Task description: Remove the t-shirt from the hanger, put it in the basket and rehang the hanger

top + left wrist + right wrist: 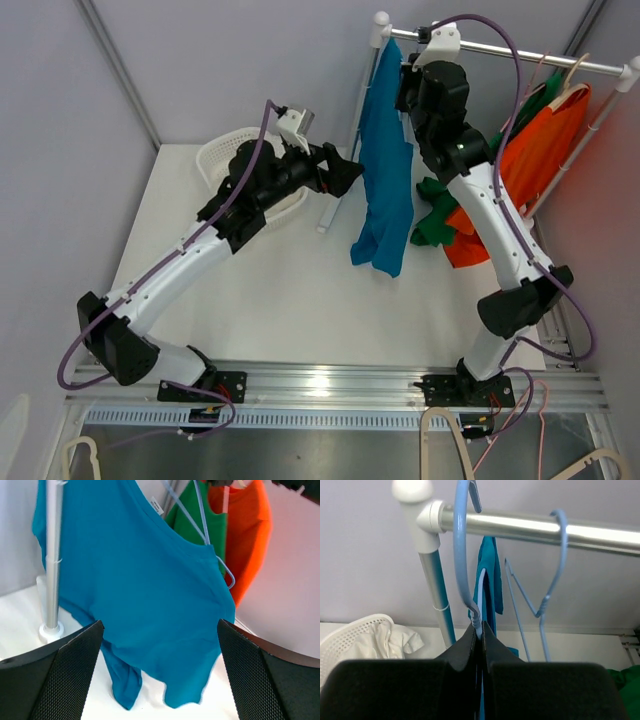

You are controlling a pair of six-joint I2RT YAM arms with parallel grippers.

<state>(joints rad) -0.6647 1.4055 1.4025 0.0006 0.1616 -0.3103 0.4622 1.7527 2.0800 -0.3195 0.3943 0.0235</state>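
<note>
From above, two arms reach over the white table (280,290). The left gripper (345,175) points at one blue t-shirt (385,170), a soft knit that hangs in long folds at the left end of a shiny metal rail (520,50). The right gripper (408,72) is up at that rail above the shirt's collar. Two more shirts hang further along, one green shirt (435,215) and one orange shirt (545,140). One white basket (225,160) with a perforated plastic wall sits behind the left arm. In the left wrist view, the gripper's two black fingers (75,675), their pads faced with fine mesh, stand wide apart with nothing between them. The t-shirt fills the space ahead, clear of both pads, with a small white label (156,505) at its neckline. The round metal post (52,555) of the rack stands on a white foot at the left. In the right wrist view, the two black jaws are pressed together on the neck of a thin blue hanger (460,555), whose rounded hook curves over the rail. The t-shirt drops from this hanger behind the jaws. A second hanger (560,535), also blue wire, hooks the rail just to the right. One white knob (411,490) caps the post.
</note>
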